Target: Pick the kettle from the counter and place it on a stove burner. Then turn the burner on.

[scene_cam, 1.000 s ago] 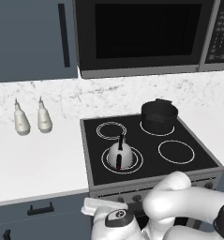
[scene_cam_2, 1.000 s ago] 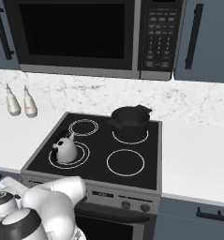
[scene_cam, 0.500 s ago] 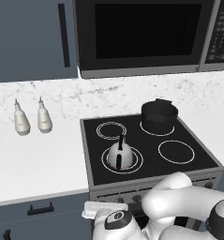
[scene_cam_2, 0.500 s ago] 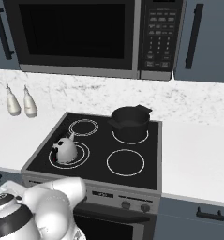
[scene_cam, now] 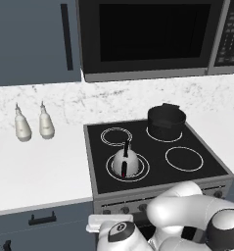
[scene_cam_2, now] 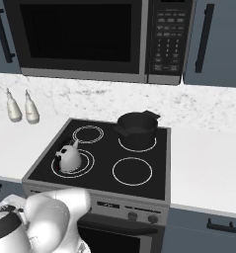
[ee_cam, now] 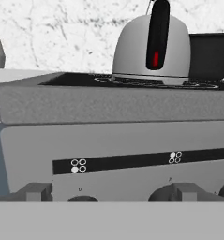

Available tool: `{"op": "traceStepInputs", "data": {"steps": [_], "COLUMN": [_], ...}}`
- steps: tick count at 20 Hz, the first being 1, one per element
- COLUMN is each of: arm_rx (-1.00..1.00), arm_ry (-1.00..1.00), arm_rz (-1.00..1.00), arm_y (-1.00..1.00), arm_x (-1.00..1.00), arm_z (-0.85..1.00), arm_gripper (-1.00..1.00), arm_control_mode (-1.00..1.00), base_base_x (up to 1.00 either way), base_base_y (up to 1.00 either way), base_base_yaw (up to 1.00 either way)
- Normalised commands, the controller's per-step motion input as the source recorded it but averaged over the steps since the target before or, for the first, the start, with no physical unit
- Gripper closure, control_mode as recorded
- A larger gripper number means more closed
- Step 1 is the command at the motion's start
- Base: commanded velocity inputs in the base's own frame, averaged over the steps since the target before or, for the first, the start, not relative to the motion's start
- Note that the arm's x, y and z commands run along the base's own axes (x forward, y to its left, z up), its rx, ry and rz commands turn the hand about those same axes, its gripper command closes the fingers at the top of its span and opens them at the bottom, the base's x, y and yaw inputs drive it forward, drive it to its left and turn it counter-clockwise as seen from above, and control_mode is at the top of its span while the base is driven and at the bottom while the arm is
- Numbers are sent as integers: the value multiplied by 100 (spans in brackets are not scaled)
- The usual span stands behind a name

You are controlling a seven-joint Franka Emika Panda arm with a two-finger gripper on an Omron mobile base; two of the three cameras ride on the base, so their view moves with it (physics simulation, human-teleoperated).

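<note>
On stove burner [scene_cam: 128, 166] | kettle [scene_cam: 125, 162] upright | above jaws, apart

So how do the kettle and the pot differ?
The kettle is silvery-grey and dome-shaped; the pot is black, wider and straight-walled. The kettle has an arched black handle over its top; the pot has short side handles. The kettle stands on the front left burner, the pot on a back one. Both rest upright on the cooktop.

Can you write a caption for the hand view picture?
Kettle sits on the stove burner, above the knobs.
</note>
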Motion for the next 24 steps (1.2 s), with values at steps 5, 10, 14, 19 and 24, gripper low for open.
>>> {"op": "traceStepInputs", "data": {"steps": [5,10,14,19,24], "arm_rx": [-2,-1,0,-1,-1], "arm_ry": [0,-1,-4,-4,-4], "arm_rz": [0,0,0,0,0], "arm_y": [0,0,3,1,0], "arm_x": [0,0,0,0,0], "arm_z": [-17,-17,-13,-12,-4], "arm_gripper": [-100,-100,-100,-100,-100], "arm_control_mode": [-100,-100,-100,-100,-100], "base_base_x": [0,0,0,0,0], "base_base_y": [0,0,0,0,0], "base_base_yaw": [0,0,0,0,0]}}
